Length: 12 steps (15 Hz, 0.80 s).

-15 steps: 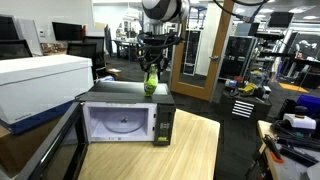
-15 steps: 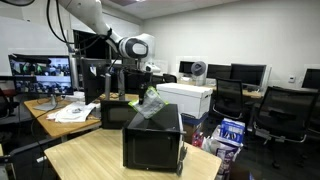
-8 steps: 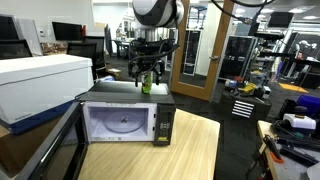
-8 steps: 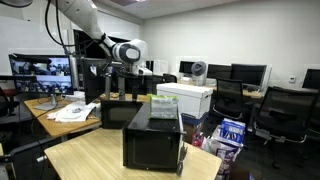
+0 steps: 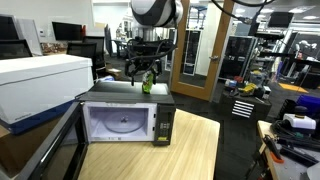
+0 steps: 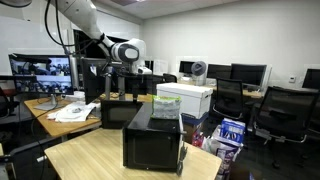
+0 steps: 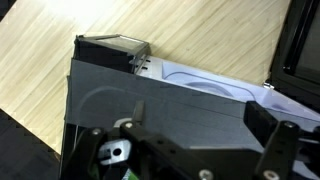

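A black microwave (image 5: 130,112) (image 6: 153,135) stands on a wooden table (image 5: 190,150) with its door (image 5: 62,140) swung open, showing the white inside. A small green object (image 5: 147,85) rests on the microwave's top near the back edge. My gripper (image 5: 146,72) (image 6: 133,78) hovers in front of it, open, with the fingers clear of it. In the wrist view the gripper (image 7: 199,116) looks down on the dark top of the microwave (image 7: 190,105), fingers spread wide with that top and a bit of the green object between them.
A large white box (image 5: 40,85) (image 6: 186,98) sits beside the microwave. Office chairs (image 6: 280,115), monitors (image 6: 245,73) and a cluttered desk (image 6: 65,112) surround the table. The table's light wood (image 7: 90,60) extends in front of the microwave.
The jaws have opened and let go of the green object, which now sits on the microwave top. The gripper has lowered slightly and shifted toward the front.
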Available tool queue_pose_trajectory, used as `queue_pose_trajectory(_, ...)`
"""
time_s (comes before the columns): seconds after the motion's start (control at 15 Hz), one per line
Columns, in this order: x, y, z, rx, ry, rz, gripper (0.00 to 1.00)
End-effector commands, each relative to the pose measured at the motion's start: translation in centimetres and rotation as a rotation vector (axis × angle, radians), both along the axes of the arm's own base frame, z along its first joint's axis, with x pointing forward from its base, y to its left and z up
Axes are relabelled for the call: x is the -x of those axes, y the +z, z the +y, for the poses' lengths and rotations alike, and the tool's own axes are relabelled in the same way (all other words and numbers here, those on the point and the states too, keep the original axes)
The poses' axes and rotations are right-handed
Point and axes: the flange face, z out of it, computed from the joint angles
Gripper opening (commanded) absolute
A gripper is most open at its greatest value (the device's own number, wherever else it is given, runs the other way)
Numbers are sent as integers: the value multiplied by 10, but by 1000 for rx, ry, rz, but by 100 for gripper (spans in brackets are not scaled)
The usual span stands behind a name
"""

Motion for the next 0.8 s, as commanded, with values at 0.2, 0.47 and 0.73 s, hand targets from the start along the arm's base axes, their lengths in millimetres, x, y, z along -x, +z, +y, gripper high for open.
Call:
queue_pose_trajectory(0.2, 10, 9, 26, 64, -11, -19, 100)
queue_pose_trajectory(0.47, 29, 30, 59, 114, -28, -21, 100)
queue_pose_trajectory(0.73, 51, 51, 65, 171, 188, -14, 100)
